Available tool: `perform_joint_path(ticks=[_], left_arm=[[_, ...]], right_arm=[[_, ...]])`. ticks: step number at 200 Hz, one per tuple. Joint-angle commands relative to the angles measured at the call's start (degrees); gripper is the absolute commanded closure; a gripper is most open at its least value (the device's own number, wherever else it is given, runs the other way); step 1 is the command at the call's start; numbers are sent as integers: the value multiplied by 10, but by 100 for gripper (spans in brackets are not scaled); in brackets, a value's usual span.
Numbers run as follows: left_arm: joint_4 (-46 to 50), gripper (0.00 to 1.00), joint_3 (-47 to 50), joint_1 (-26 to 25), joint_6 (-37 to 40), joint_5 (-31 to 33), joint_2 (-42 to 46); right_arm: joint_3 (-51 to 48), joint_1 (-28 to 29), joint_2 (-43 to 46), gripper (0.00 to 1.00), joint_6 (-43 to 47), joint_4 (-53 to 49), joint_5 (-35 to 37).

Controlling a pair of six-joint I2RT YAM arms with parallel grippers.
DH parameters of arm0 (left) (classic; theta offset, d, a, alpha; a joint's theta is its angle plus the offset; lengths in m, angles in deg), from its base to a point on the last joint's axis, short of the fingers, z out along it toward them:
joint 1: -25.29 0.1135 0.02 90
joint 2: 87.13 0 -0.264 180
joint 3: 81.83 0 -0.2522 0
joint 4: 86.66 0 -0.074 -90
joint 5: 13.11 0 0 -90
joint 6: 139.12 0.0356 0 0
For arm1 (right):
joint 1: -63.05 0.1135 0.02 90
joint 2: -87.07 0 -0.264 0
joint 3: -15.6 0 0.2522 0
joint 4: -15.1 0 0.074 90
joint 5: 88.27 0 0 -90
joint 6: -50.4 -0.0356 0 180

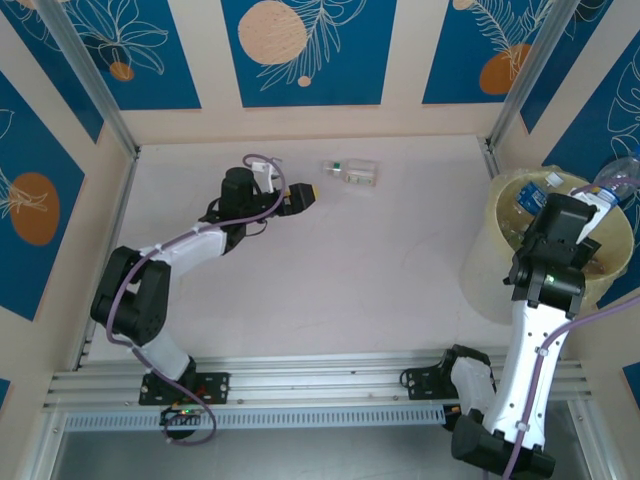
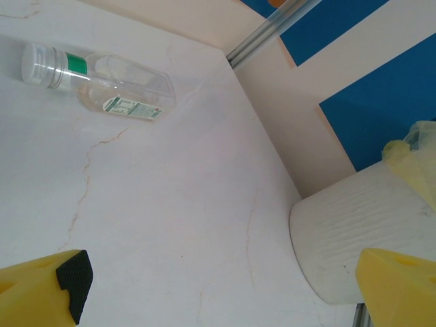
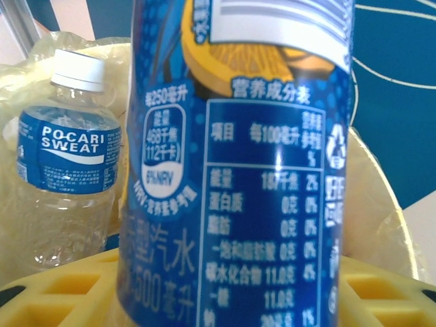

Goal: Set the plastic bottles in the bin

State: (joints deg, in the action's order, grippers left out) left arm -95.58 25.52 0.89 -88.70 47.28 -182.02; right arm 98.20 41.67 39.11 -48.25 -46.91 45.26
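Observation:
A clear plastic bottle (image 1: pixel 350 173) with a green band and white cap lies on its side at the back of the table; the left wrist view has it (image 2: pixel 102 85) at the upper left. My left gripper (image 1: pixel 305 196) stands open just left of it, yellow fingers (image 2: pixel 41 293) wide apart over bare table. My right gripper (image 1: pixel 598 200) hangs over the bin (image 1: pixel 480 260), opening around a blue-labelled bottle (image 3: pixel 252 170) that stands upright between its yellow fingers (image 3: pixel 61 293). Inside the bin stands a Pocari Sweat bottle (image 3: pixel 68 157) against the yellowish liner (image 3: pixel 381 204).
The bin's pale ribbed wall (image 2: pixel 354 231) sits in the far right corner, close to the aluminium post (image 1: pixel 525 75) and the side wall. Blue-and-cream panels enclose the table on three sides. A rail (image 1: pixel 320 375) runs along the near edge.

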Motion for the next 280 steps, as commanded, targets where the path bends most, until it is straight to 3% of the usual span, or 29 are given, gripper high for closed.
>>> perform_joint_path(ticks=[1,27,35,38,121,160,188,204,221,245,280], left_arm=[[-6,0,-15,-4,-15,-16,-9],[-13,0,-5,-4,-23,-3,-4],[-12,0,-4,-4,-22,0,-2],[-12,0,-4,-4,-23,0,-2],[-3,0,-16,-4,-27,0,-7],[1,0,-13,-4,-28,4,-9],[1,0,-17,-5,-31,1,-16],[1,0,-18,-5,-32,2,-19],[-1,0,-21,-5,-36,1,-23],[-4,0,-20,-6,-38,-1,-23],[11,0,-15,-6,-23,6,-13]], right_arm=[[-3,-2,-10,36,-10,27,21],[4,-2,-22,25,-7,20,23],[10,-1,-24,4,-12,15,20],[12,-1,-24,0,-14,14,18],[24,-19,-61,1,-66,-6,-109],[27,-14,-79,7,-75,-25,-288],[57,25,-83,4,-93,-54,-210],[71,40,-84,2,-96,-57,-229],[68,35,-96,1,-114,-59,-246],[69,23,-142,0,-135,-94,-212],[71,-4,-168,0,-144,-129,-111]])
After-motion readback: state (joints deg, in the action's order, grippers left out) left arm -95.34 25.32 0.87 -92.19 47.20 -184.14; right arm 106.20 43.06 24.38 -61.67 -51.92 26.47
